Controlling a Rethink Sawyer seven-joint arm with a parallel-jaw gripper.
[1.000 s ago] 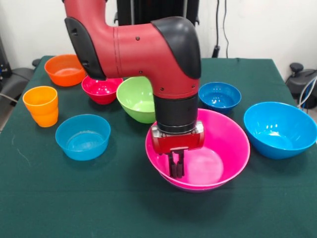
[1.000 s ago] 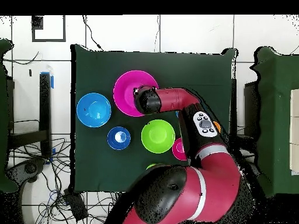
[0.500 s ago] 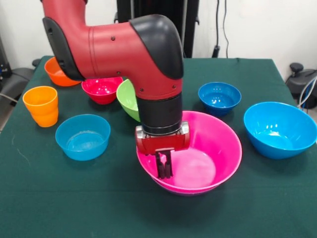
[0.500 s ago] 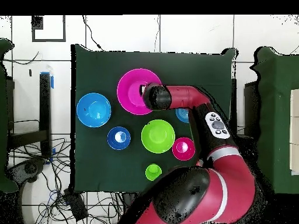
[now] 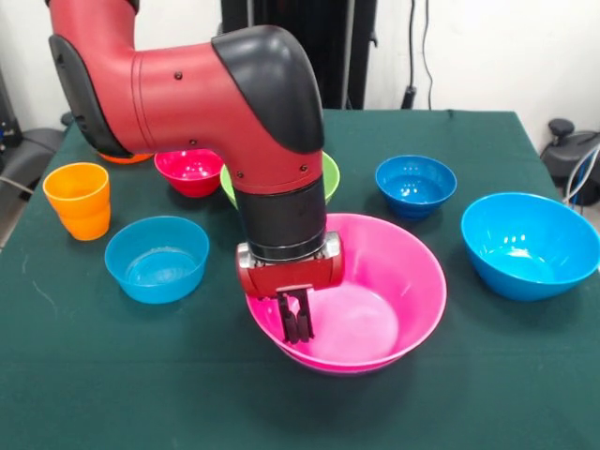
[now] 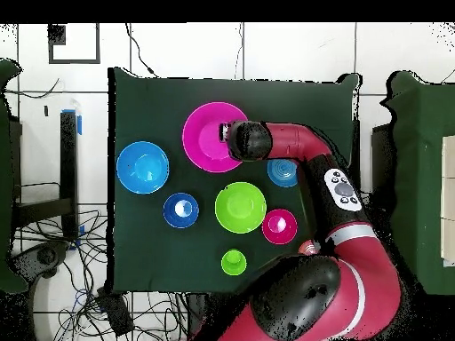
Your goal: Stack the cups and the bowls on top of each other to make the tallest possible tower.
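Inside the near-left rim of the pink bowl [image 5: 375, 309], the end effector [image 5: 296, 323] is reaching down from the arm [image 5: 187, 89], its two dark fingers [image 5: 304, 317] drawn close together and both inside the bowl. Whether the fingers are pinching that rim cannot be told, nor can whether the bowl is lifted clear of the desk [image 5: 112, 375].

Handling assessment: the pink bowl is looking like thin, glossy moulded plastic, so it is judged light and fairly stiff, though the wall may flex slightly under a one-sided pinch. The glossy surface is likely slippery, and a wide bowl held at one edge would tend to tilt away from the grip. The rim is the practical place to take hold, since the body is too wide for the fingers to span.

Positions relative to the pink bowl, front view:
- The lime green bowl [image 5: 327, 175] is sitting just behind it, mostly hidden by the arm.
- The dark-blue bowl [image 5: 415, 185] is standing behind and to the right, apart from it.
- The sky-blue bowl [image 5: 531, 244] is lying to the right, near but not touching.
- The light-blue bowl [image 5: 157, 258] is lying to the left.
- The red bowl [image 5: 190, 171] and the orange cup [image 5: 78, 200] are standing farther left.

In the overhead view, the light green cup [image 6: 234, 262] is standing well apart from the pink bowl, beyond the lime green bowl.
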